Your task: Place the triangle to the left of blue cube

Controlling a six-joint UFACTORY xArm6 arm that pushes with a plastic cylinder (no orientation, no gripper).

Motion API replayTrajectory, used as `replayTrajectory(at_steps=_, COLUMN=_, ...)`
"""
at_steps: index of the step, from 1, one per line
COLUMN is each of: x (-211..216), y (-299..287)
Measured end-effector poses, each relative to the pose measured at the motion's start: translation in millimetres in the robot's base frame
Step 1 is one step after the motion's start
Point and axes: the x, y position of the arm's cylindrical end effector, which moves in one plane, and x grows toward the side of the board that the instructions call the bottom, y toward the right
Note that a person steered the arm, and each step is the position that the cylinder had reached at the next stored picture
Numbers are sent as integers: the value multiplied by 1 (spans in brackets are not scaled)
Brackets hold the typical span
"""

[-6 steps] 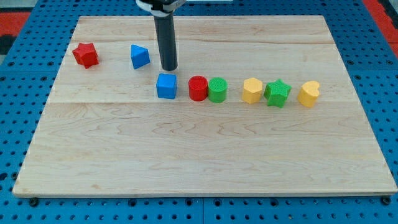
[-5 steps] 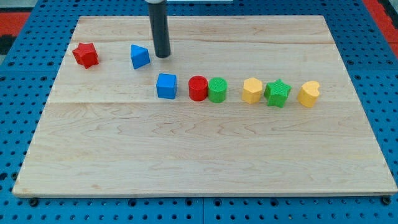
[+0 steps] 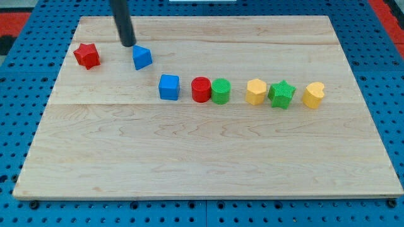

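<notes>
- While my tip [image 3: 128, 45] sits near the view's top, just up-left of the blue triangle [image 3: 142, 57], no contact between them can be made out. It is a bare rod that grips nothing.
- Task thing: the triangle lies up and to the left of the blue cube [image 3: 168, 87], apart from it and nearer the view's top than the cube's row.
- Progress, as judged: already on the cube's left side but not level with it. Left to do: a push toward the view's bottom to bring it alongside.
- The tip's position behind the triangle looks suited to that push.
- Red star [image 3: 87, 55]: left of the triangle, well apart.
- Right of the cube, in a row: red cylinder [image 3: 201, 89] touching green cylinder [image 3: 221, 91], yellow block [image 3: 255, 91], green star [image 3: 281, 94], another yellow block [image 3: 313, 94].
- Nothing stands in the spot left of the cube.
</notes>
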Motion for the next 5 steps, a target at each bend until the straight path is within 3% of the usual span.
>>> replayTrajectory(at_steps=1, x=16, y=17)
replayTrajectory(at_steps=5, x=95, y=-5)
